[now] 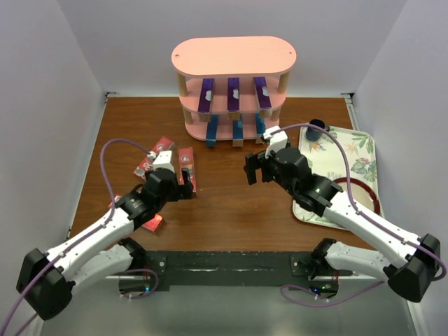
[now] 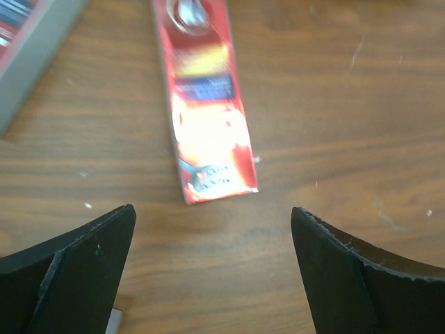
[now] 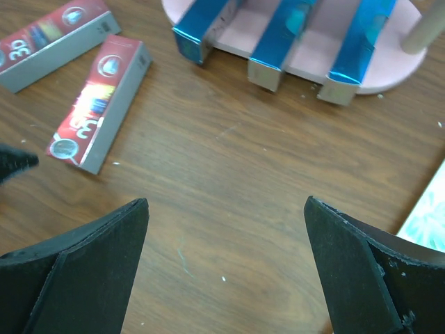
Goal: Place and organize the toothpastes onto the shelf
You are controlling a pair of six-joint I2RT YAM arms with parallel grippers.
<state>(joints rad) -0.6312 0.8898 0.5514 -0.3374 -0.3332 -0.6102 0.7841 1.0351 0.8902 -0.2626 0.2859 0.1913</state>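
Left gripper [image 2: 212, 211] is spread wide over the desk [image 2: 334, 104] and holds nothing. A red carton [image 2: 208, 111] lies flat just ahead, its near end pointing into the gap between the fingers. A second red carton [image 2: 28, 42] sits ahead and to its left. Right gripper [image 3: 226, 203] is wide open too, and empty. Ahead of it stands the pink shelf [image 3: 395, 69], with three blue cartons [image 3: 278, 35] on the bottom board, ends poking over the edge. Three purple cartons [image 1: 233, 94] line the middle board above.
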